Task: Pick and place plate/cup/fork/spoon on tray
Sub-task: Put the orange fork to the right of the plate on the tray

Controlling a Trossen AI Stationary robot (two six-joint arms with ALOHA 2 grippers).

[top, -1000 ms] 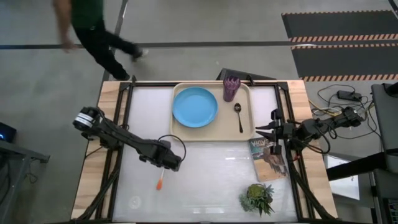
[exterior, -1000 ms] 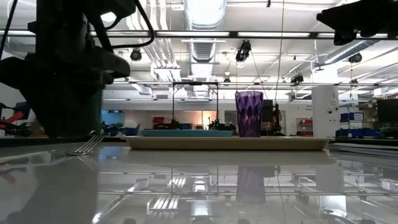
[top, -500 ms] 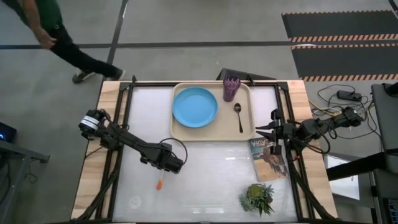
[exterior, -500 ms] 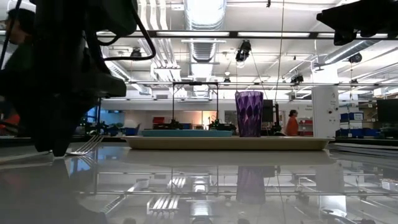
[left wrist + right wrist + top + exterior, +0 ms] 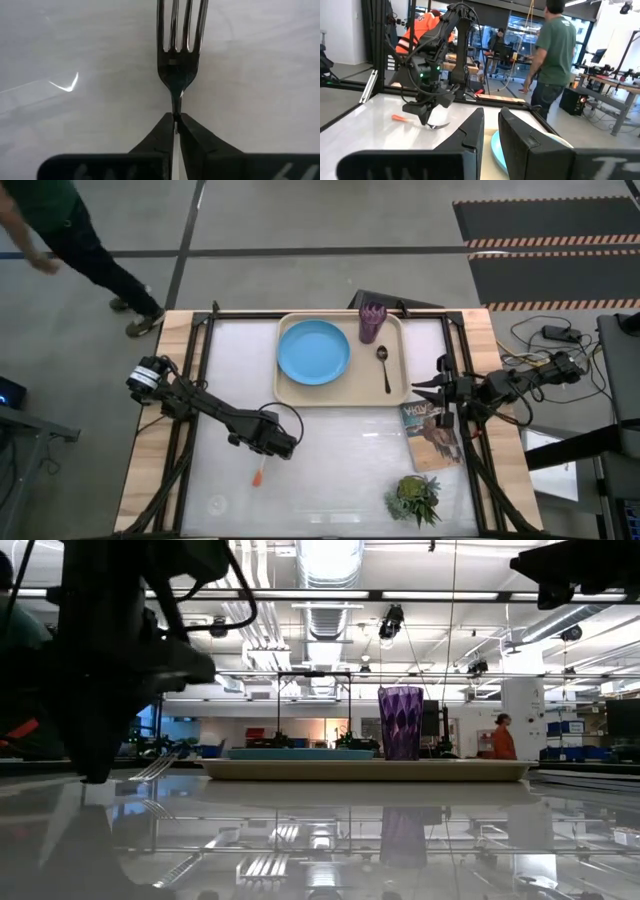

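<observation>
Already plate (image 5: 313, 352), cup (image 5: 372, 321), spoon (image 5: 384, 366) on tray (image 5: 340, 392).

Both arms are dark, jointed links of matte black; the left arm (image 5: 200, 408) carries a pale round cap near its shoulder joint and a thin black cable looping by its wrist. The left tool (image 5: 176, 119) has two flat black tapered fingers on a broad black bar with faint pale lettering. The right arm (image 5: 510, 385) trails slim black cables, and the right tool (image 5: 490, 125) has thick, blocky black fingers
</observation>
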